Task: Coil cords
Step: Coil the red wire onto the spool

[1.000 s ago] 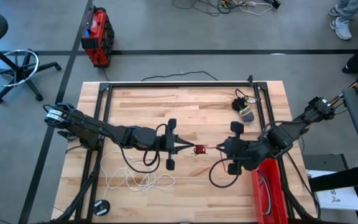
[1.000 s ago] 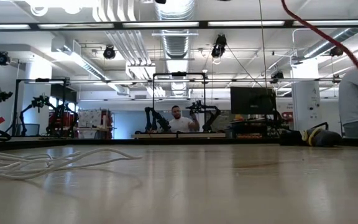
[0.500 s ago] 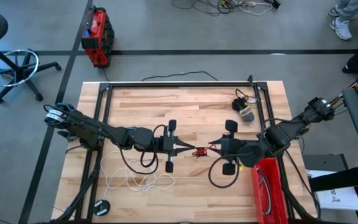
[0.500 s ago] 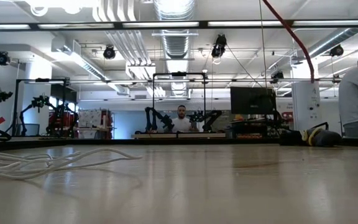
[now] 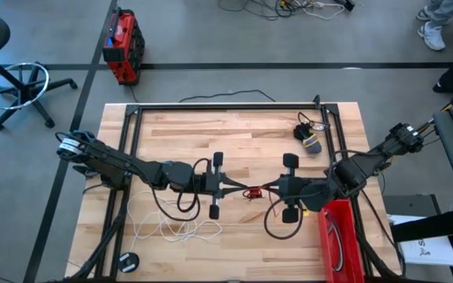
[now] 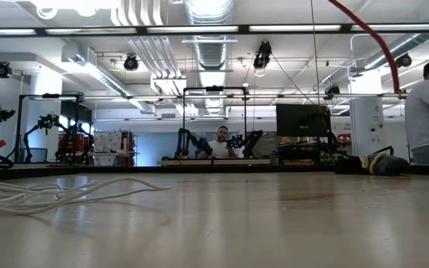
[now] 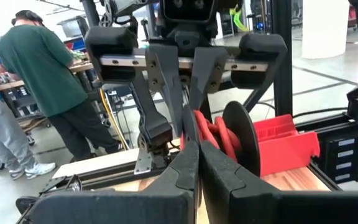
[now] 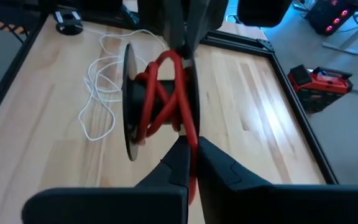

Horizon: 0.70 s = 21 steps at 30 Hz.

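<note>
Both grippers met nose to nose over mid desk (image 5: 211, 130). Left gripper (image 5: 241, 189) was clenched on the black spool's rim and right gripper (image 5: 264, 189) on the red cord (image 5: 254, 191) between them. White cord (image 5: 171, 228) lay loose near the front-left.

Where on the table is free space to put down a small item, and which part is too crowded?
Bare wood lies along the far edge, between the black frame bar and the two arms. The middle is crowded: left gripper and right gripper meet at the red cord. The white cord fills the near-left side.
</note>
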Motion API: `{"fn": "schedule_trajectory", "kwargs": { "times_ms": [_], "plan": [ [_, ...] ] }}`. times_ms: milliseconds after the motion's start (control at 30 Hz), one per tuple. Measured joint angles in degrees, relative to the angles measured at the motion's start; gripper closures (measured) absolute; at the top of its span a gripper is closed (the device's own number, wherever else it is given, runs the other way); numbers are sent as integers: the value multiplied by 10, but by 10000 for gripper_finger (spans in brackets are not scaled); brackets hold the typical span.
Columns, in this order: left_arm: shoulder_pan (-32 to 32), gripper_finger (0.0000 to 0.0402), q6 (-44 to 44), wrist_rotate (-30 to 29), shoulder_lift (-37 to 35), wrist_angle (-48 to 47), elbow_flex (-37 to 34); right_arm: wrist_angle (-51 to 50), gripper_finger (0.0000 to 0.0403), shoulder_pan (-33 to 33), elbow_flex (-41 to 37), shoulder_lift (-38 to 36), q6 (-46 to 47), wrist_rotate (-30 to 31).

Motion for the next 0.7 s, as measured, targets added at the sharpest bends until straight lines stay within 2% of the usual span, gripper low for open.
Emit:
{"fn": "schedule_trajectory", "kwargs": {
  "times_ms": [333, 700],
  "plan": [
    [1, 385, -1, -1, 1, -22, 0, 21, 401, 0, 0, -2, -9, -4],
    [5, 401, 1, -5, 24, -20, 0, 50, 402, 0, 0, -2, -35, -25]
  ]
}}
